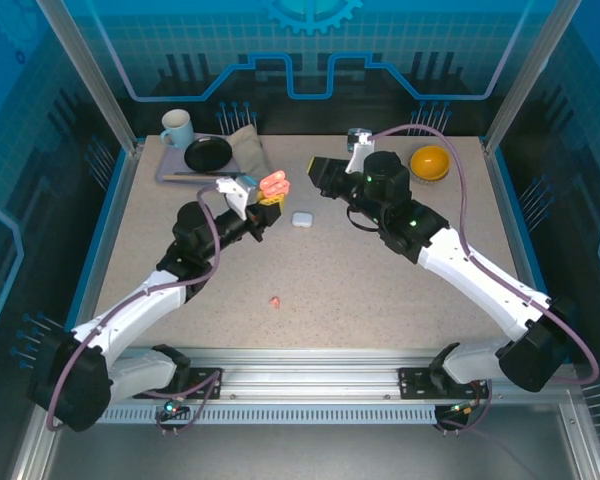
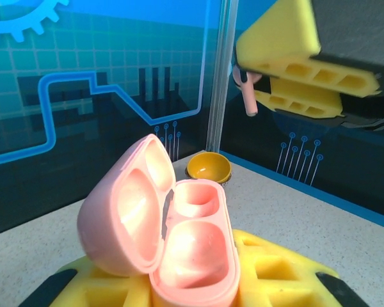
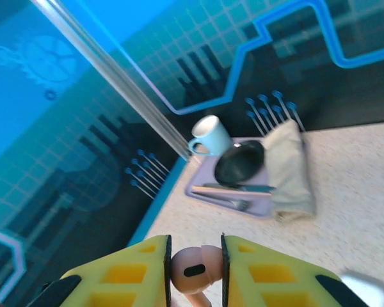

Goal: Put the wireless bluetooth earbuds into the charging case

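My left gripper is shut on an open salmon-pink charging case, held off the table with its lid swung left and both wells bare. My right gripper is shut on a salmon-pink earbud; in the left wrist view that earbud hangs stem down, above and to the right of the case, apart from it. A second pink earbud lies on the table in the near middle. A small white case sits shut between the grippers. The white earbuds are out of view.
A lilac tray at the back left holds a pale blue mug, a black plate, cutlery and a folded cloth. A yellow bowl stands at the back right. Glass walls and metal posts ring the table.
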